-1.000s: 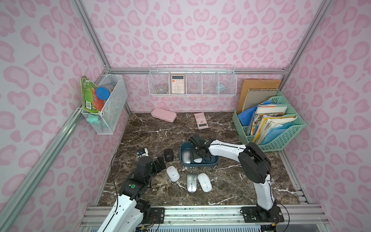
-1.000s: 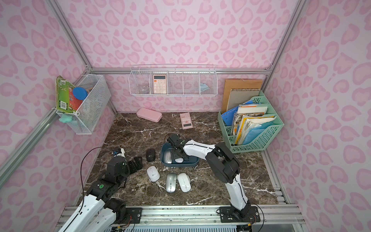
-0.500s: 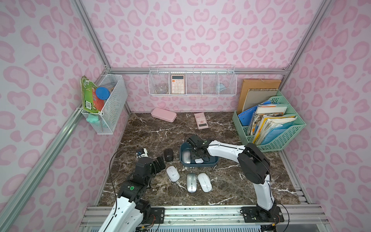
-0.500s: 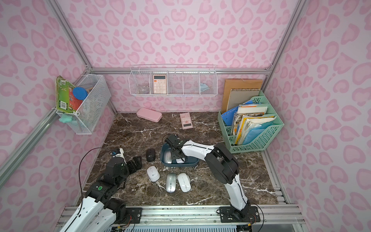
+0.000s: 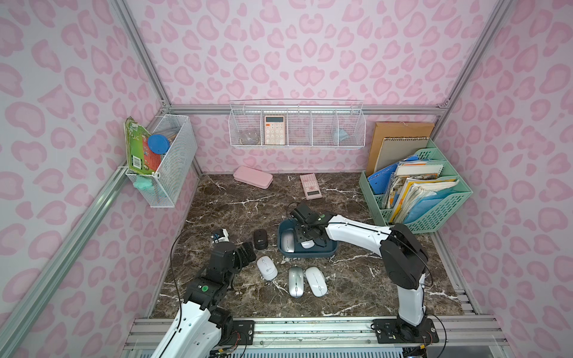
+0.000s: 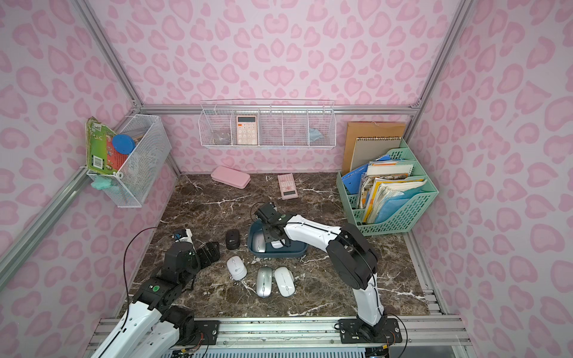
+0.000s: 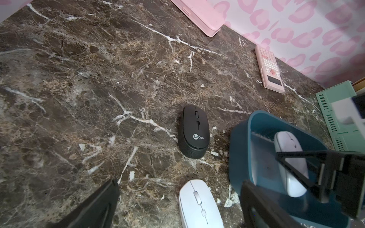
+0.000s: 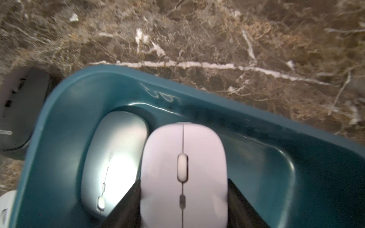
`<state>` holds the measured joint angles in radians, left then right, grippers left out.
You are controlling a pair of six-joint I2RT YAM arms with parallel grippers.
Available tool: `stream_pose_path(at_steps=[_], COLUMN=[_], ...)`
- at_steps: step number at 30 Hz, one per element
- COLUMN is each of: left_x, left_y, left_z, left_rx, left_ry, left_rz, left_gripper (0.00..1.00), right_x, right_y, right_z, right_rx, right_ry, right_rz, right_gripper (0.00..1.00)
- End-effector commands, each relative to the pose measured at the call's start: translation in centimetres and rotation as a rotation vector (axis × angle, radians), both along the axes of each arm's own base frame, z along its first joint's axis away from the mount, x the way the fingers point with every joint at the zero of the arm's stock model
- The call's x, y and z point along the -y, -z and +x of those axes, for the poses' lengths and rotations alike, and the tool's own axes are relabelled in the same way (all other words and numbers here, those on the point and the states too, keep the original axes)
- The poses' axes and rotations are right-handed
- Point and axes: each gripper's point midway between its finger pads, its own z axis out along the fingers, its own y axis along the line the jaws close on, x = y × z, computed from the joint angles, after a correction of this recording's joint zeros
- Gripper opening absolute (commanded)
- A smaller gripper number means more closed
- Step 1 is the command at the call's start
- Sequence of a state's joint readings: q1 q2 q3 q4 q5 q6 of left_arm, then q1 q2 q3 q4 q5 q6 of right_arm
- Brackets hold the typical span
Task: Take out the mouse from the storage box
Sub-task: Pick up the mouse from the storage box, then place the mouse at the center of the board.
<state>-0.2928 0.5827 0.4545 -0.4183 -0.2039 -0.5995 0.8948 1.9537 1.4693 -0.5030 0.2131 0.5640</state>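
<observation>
The dark teal storage box [image 5: 310, 256] [image 6: 280, 253] sits mid-table with two mice inside. A silver mouse [image 5: 288, 242] [image 8: 114, 158] lies at its left end. Beside it is a white mouse [image 5: 307, 245] [image 8: 183, 158], and my right gripper [image 5: 305, 239] [image 8: 183, 183] is shut on it, a black finger pressed against each side. The mouse is still low inside the box. My left gripper [image 5: 248, 252] [image 7: 179, 182] hangs open left of the box, holding nothing.
Outside the box lie a black mouse [image 5: 260, 239], a white mouse [image 5: 267, 268], a silver mouse [image 5: 295, 281] and another white mouse [image 5: 316, 280]. A pink calculator [image 5: 311, 186] and a pink case [image 5: 252, 177] lie at the back. A mint file rack [image 5: 415, 198] stands at the right.
My right gripper has shifted slightly inside the box and its jaws have shut on the white mouse. The left arm has not moved.
</observation>
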Motion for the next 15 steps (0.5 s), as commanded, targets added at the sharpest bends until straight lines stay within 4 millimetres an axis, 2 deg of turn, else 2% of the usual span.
stream_pose_path(at_steps=[1, 6, 11, 12, 15], left_x=[-0.2, -0.1, 0.0, 0.0, 0.1], left_y=[-0.4, -0.3, -0.2, -0.2, -0.2], left_z=[0.1, 0.1, 0.1, 0.1, 0.2], left_rx=[0.010, 0.004, -0.003, -0.005, -0.007], left_ry=[-0.005, -0.002, -0.001, 0.000, 0.003], left_rz=[0.009, 0.007, 0.002, 0.002, -0.001], left_gripper=[0.99, 0.99, 0.99, 0.99, 0.98], right_x=[0.5, 1.4, 2.7, 3.5, 4.6], right_y=[-1.8, -3.7, -4.8, -4.1, -4.3], right_z=[0.0, -0.9, -2.5, -3.2, -4.1], right_rx=[0.038, 0.056, 0.056, 0.041, 0.033], right_ry=[-0.003, -0.003, 0.004, 0.005, 0.017], right_rz=[-0.005, 0.011, 0.019, 0.002, 0.003], right_gripper=[0.55, 0.54, 0.54, 0.54, 0.53])
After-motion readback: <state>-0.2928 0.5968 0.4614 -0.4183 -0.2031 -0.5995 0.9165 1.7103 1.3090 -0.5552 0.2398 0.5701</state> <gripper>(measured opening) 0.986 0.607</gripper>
